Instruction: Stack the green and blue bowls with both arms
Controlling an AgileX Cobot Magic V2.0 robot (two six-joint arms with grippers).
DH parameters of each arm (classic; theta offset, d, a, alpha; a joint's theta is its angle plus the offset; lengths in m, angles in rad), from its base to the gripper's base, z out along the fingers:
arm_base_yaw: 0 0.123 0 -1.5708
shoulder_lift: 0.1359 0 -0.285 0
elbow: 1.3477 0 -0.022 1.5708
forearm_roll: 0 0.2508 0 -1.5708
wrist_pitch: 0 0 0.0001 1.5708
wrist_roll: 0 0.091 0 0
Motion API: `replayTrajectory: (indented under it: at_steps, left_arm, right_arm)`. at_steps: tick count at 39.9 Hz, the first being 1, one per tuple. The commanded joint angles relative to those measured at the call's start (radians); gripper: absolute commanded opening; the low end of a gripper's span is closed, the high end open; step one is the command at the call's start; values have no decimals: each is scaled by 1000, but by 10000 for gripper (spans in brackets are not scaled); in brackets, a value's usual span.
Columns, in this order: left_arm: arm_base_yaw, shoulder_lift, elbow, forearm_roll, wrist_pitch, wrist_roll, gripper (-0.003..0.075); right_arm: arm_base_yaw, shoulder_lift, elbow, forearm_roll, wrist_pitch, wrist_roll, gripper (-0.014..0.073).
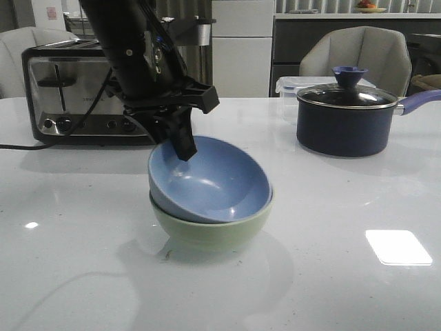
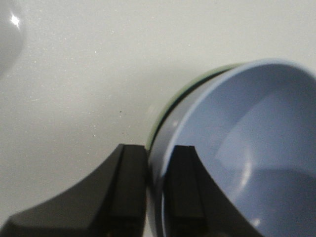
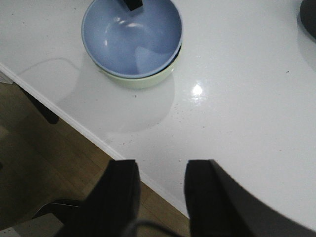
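The dusty blue bowl sits tilted inside the pale green bowl in the middle of the white table. My left gripper is opening at the blue bowl's far-left rim, one finger inside and one outside. In the left wrist view the blue bowl fills the frame beside the gripper, with a sliver of the green bowl under it. My right gripper is open and empty over the table's near edge, out of the front view. It sees the blue bowl in the green bowl.
A chrome toaster stands at the back left behind my left arm. A dark navy saucepan with a lid stands at the back right, a clear plastic box behind it. The table's near edge drops to a wooden floor.
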Motion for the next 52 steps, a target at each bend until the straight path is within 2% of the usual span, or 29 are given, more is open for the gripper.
replayTrajectory:
  at_steps: [1, 3, 7, 16, 25, 46, 52]
  left_arm:
    - [-3, -52, -35, -15, -21, -11, 377]
    - [-3, -52, -35, -23, -21, -11, 438]
    - [-3, -55, -35, -25, -19, -11, 494]
    - [-3, -123, -37, -22, -17, -11, 493]
    - [-6, -317, -12, -24, 18, -11, 493]
    - [-15, -947, 500, 5, -22, -3, 490]
    - [-15, -1098, 624, 97, -23, -105, 490]
  right_arm:
    - [0, -3, -29, -4, -62, 0, 363]
    - [0, -3, -29, -4, -62, 0, 363]
    - [0, -3, -29, -4, -62, 0, 363]
    - [0, -3, -29, -4, -62, 0, 363]
    - [0, -3, -29, -4, -62, 0, 363]
    - [0, -3, -29, -4, -62, 0, 363]
    - [0, -3, -29, -4, -62, 0, 363]
